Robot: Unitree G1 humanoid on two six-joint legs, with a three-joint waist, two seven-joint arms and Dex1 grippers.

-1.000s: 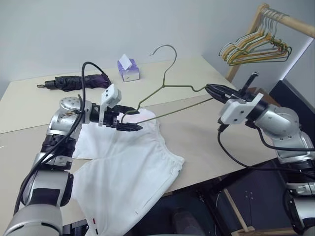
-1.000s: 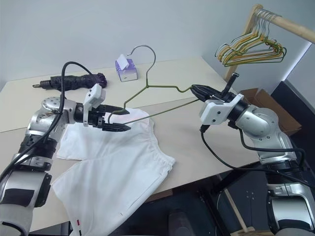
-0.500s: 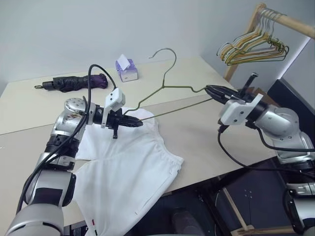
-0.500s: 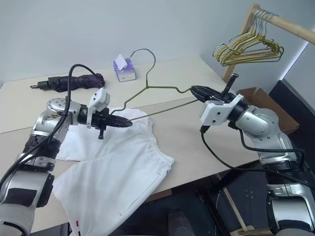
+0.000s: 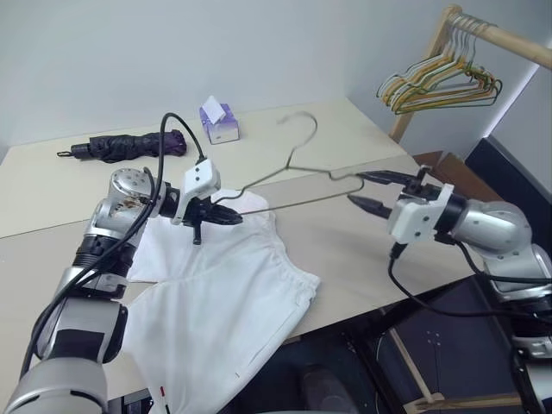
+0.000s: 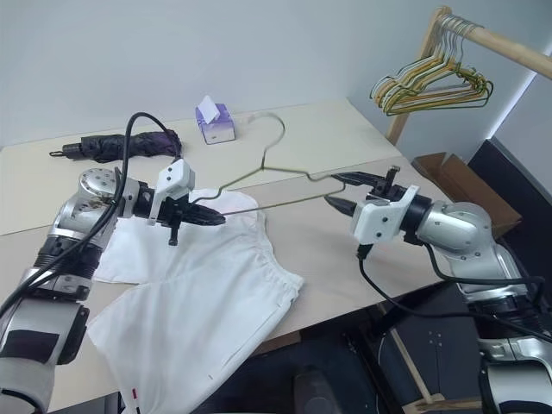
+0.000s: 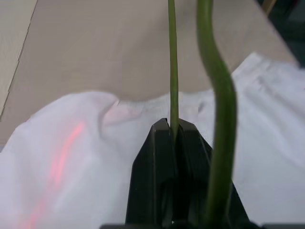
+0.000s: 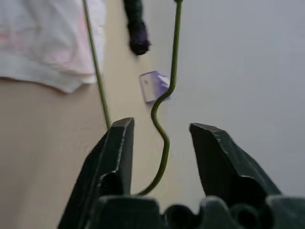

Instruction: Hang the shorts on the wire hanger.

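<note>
The white shorts (image 5: pixel 224 285) lie spread on the table, one leg hanging over the near edge. The wire hanger (image 5: pixel 306 197) is held above them with its hook pointing up and away. My left gripper (image 5: pixel 231 217) is shut on the hanger's left corner over the waistband; the left wrist view shows the thin wire (image 7: pixel 172 71) pinched between the closed fingertips. My right gripper (image 5: pixel 355 189) stands open at the hanger's right corner. The bent wire (image 8: pixel 164 143) passes between its fingers without being clamped.
A purple tissue box (image 5: pixel 217 122) and a folded dark umbrella (image 5: pixel 121 145) lie at the table's far side. A wooden rack with bunched yellow and green hangers (image 5: pixel 440 82) stands at the right, with a cardboard box (image 6: pixel 448 172) below it.
My left gripper closed on the hanger's left corner. My right gripper opened, let go of the right corner, and sank a little toward me. The hanger tipped slightly.
</note>
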